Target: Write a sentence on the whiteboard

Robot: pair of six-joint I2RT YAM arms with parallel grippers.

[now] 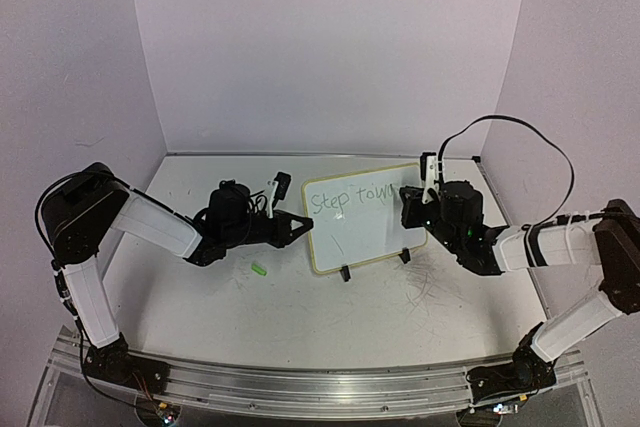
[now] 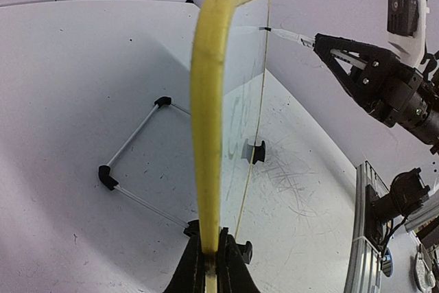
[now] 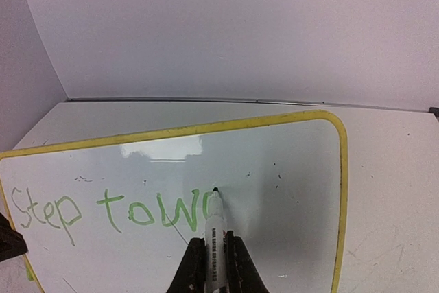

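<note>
The left hand [image 2: 211, 255] was clamped on the left edge of the whiteboard [image 1: 365, 235], standing on the bench [image 1: 400, 317], apparently to brace it against pen pressure, while the right hand [image 3: 213, 246], shut on the marker [image 3: 214, 211], pressed its tip at the end of the unfinished sentence [image 3: 110, 211], "Step tow".

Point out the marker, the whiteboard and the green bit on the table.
marker [image 3: 214, 221]: right wrist view, white barrel.
whiteboard [image 3: 341, 190]: right wrist view, yellow right rim.
green bit [image 1: 260, 269]: top view, its middle.
</note>
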